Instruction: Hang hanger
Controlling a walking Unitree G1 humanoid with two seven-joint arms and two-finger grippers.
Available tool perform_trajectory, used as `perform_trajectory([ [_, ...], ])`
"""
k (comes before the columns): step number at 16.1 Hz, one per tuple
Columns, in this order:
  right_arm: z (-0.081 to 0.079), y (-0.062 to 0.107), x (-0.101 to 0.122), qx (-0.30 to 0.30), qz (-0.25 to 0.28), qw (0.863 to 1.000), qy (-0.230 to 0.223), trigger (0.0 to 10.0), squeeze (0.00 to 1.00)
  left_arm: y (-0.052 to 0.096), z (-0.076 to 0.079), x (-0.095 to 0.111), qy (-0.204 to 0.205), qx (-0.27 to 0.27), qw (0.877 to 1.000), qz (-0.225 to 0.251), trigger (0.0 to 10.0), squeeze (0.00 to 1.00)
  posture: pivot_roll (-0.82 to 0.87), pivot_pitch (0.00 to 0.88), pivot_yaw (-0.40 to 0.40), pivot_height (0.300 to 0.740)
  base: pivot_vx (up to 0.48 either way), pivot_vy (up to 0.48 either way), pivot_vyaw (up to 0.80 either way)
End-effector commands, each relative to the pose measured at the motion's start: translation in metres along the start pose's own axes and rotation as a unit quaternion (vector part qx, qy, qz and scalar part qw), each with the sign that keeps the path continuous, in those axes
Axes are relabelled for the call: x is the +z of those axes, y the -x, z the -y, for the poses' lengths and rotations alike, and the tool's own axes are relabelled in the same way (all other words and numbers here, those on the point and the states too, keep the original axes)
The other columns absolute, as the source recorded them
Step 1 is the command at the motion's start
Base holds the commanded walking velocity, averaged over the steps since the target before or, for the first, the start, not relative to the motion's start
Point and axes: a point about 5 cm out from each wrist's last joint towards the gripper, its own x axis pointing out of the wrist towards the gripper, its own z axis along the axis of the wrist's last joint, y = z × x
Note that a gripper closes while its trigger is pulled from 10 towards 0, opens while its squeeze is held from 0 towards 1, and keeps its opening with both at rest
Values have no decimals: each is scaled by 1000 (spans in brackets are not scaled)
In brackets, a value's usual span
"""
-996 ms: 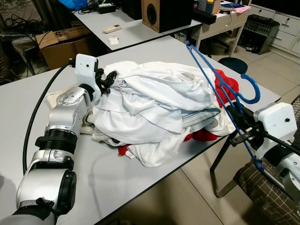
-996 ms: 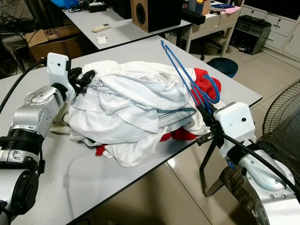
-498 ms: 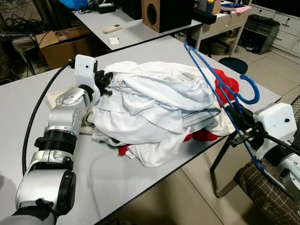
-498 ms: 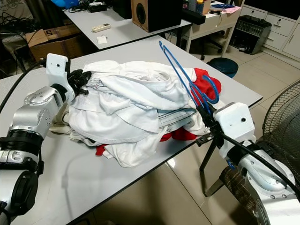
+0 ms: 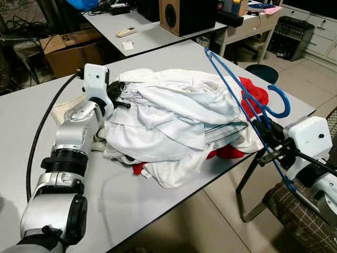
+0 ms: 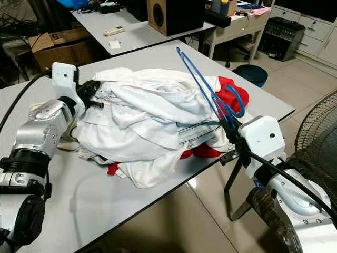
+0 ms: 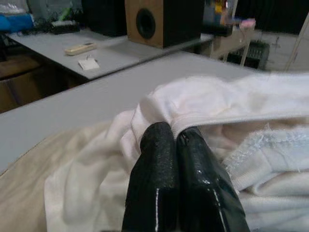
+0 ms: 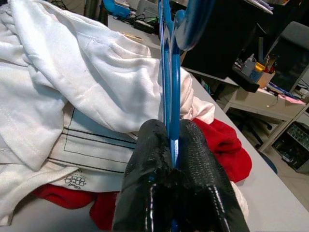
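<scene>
A blue plastic hanger slants up over the right end of the grey table, with its hook toward the table's corner. My right gripper is shut on the hanger's lower bar, and the blue bar sits pinched between the black fingers. A heap of white clothes covers the middle of the table, with a red garment under its right side. My left gripper is at the heap's left edge, shut on a hemmed fold of the white cloth.
Behind stands a second table with a wooden speaker and a remote. A cardboard box sits at the back left, a dark stool past the table's right corner. A fan and a checked cushion are by my right arm.
The hanger's top end has shifted slightly left over the heap. The left gripper is still at the left edge of the white cloth; both stay clamped.
</scene>
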Motion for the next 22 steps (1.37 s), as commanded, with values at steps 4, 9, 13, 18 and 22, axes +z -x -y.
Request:
perform_trajectory([
  [4, -1, -2, 3, 1, 11, 1000, 1, 10000, 0, -2, 1, 24, 12, 9, 998, 56, 0, 0, -158, 0, 67, 740, 0, 0, 0],
  [9, -2, -2, 10, 10, 42, 999, -7, 10000, 0, 0, -12, 81, 56, 53, 978, 194, 0, 0, -154, 0, 70, 740, 0, 0, 0],
  [13, -20, -2, 27, 86, 98, 991, -38, 10000, 0, 12, -20, 134, 33, 33, 964, 261, 0, 0, -146, 0, 71, 740, 0, 0, 0],
  [18, -30, 1, 26, 164, 65, 983, -43, 10000, 0, 12, -16, 129, 12, 28, 967, 253, 0, 0, -138, 0, 67, 740, 0, 0, 0],
  [22, -37, 3, 23, 193, 37, 980, -37, 10000, 0, 15, -22, 100, -21, 29, 982, 187, 0, 0, -136, 0, 69, 740, 0, 0, 0],
])
